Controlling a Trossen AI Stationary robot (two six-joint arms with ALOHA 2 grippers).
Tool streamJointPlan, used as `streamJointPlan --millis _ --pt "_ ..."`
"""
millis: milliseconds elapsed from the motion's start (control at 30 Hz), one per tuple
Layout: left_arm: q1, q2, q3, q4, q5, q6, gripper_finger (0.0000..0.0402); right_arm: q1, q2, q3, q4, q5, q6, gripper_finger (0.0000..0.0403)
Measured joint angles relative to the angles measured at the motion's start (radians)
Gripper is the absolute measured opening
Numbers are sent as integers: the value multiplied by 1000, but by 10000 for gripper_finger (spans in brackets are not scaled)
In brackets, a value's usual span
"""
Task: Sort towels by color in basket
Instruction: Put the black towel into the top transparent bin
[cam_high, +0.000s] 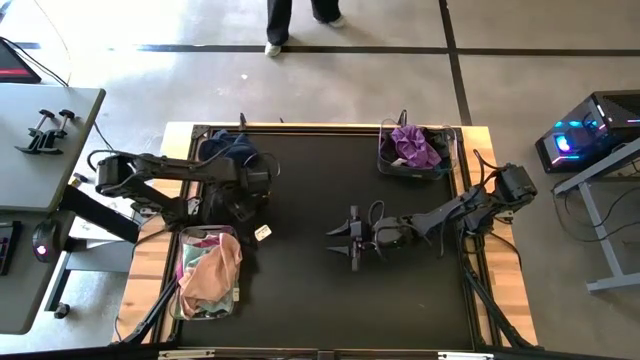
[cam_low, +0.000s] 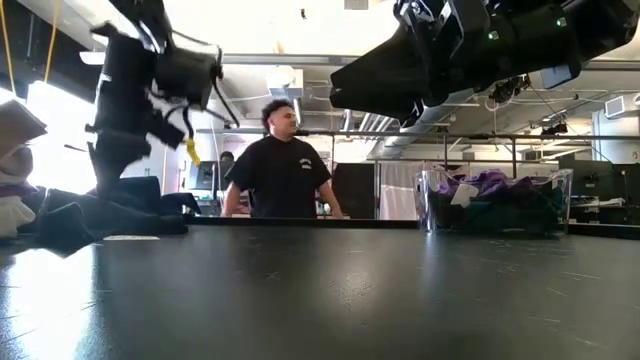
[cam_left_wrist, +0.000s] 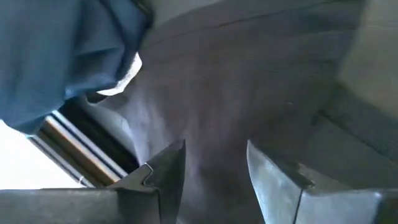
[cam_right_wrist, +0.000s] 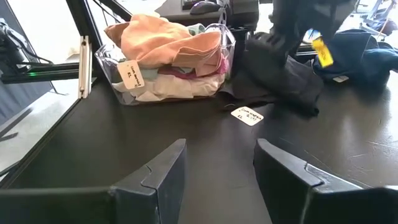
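Observation:
A black towel (cam_right_wrist: 280, 81) lies crumpled on the dark mat near the table's left edge, between a heap of navy towels (cam_high: 228, 150) and a clear basket (cam_high: 232, 296) of pink, peach and white towels. My left gripper (cam_left_wrist: 214, 165) points down at the black towel (cam_left_wrist: 249, 81), fingers apart; it also shows in the high view (cam_high: 235, 205). My right gripper (cam_right_wrist: 217, 168) hangs open above the middle of the mat (cam_high: 345, 240), holding nothing. A second clear basket (cam_high: 448, 160) at the far right holds purple towels. My left gripper comes at the black towel from above, slanting down, with its fingers (cam_left_wrist: 168, 174) apart just over the cloth. Whether the fingertips touch the towel I cannot tell.
A white paper tag (cam_right_wrist: 247, 115) lies on the mat beside the black towel. Another tag hangs on the pink basket's wall (cam_right_wrist: 129, 74). A person (cam_low: 280, 160) stands beyond the table's far edge. The mat's near half is bare but for the pink basket.

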Motion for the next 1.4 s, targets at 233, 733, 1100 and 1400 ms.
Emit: streamJointPlan --millis 233,733,1100,1400 --pt "47 52 -104 196 121 94 122 0 0 0 -4 0 1 178" --pt "-93 39 184 60 146 100 2 0 1 0 -20 79 2 178" --pt "-399 37 554 472 -127 388 0 140 -284 0 -339 444 -79 178" --pt "-496 71 388 863 -154 547 0 326 -530 0 -605 668 -33 178"
